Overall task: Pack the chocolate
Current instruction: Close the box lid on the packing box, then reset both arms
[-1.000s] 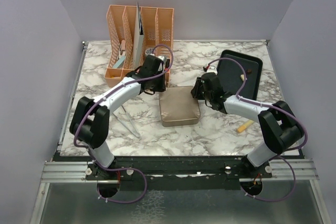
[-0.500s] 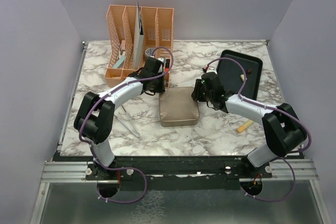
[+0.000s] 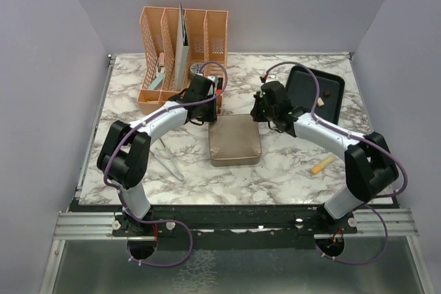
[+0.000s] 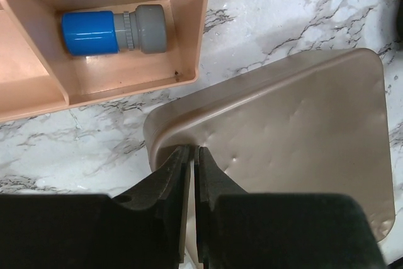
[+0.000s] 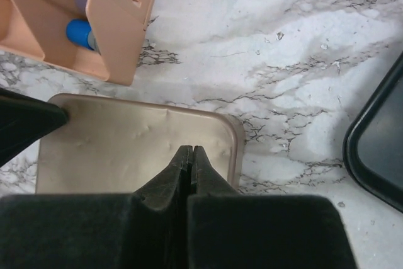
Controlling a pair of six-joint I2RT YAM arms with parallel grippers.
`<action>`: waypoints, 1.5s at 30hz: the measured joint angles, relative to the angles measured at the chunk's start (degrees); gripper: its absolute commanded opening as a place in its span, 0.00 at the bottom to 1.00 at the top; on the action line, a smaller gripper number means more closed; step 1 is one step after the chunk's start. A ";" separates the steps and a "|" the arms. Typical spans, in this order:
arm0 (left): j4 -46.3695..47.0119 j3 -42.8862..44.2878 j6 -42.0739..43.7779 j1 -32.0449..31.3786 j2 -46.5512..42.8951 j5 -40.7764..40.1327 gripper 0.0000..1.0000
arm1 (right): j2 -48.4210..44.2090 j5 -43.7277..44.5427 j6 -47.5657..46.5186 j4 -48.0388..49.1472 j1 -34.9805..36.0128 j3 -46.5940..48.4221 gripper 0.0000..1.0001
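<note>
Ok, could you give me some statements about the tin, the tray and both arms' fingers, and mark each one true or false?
1. The gold tin is closed. True.
2. The left fingers and the right fingers stand wide open. False: both pairs are shut, over the tin.
3. The black tray lies to the right of the tin. True.
4. The blue-and-grey cylinder lies on the tray. False: it lies in a compartment of the orange organizer.
5. Small chocolate pieces lie on the tray. True.
</note>
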 measured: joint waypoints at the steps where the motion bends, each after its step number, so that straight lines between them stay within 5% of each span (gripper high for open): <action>1: 0.02 0.00 0.00 0.00 0.04 0.09 0.16 | 0.87 0.04 -0.09 0.11 0.00 0.33 0.00; 13: 0.37 -0.04 -0.42 0.00 0.20 0.92 0.17 | 7.82 0.46 1.01 4.33 0.28 0.59 0.01; 23: -5.25 4.28 0.70 0.04 -0.44 1.36 0.40 | -3.61 0.55 0.55 -3.52 0.28 -0.94 0.40; 25: -6.08 5.33 0.90 0.13 -2.51 1.64 0.47 | -6.80 0.37 0.59 -3.56 0.28 -1.70 0.56; 29: -6.54 5.92 1.18 0.11 -10.69 2.12 0.55 | -12.00 0.09 0.44 -4.46 0.28 -4.02 0.70; 31: -6.25 5.92 1.20 0.11 -14.86 2.32 0.58 | -14.73 -0.07 0.24 -5.66 0.28 -5.33 0.81; 32: -5.86 5.77 1.18 0.11 -17.44 2.45 0.59 | -16.35 -0.24 0.15 -6.56 0.28 -5.92 0.97; 35: -4.22 3.76 1.16 0.11 -24.39 2.67 0.65 | -21.18 -0.81 -0.04 -8.70 0.28 -6.75 1.00; 36: -3.87 2.71 1.14 0.11 -26.49 2.73 0.74 | -22.86 -1.05 -0.09 -9.25 0.28 -6.86 1.00; 37: -3.58 1.38 1.14 0.11 -28.76 2.78 0.96 | -24.61 -1.29 0.00 -9.68 0.28 -7.13 1.00; 45: -2.78 -9.09 0.42 0.11 -40.33 3.54 0.99 | -39.45 -1.09 2.51 -12.94 0.28 -12.20 1.00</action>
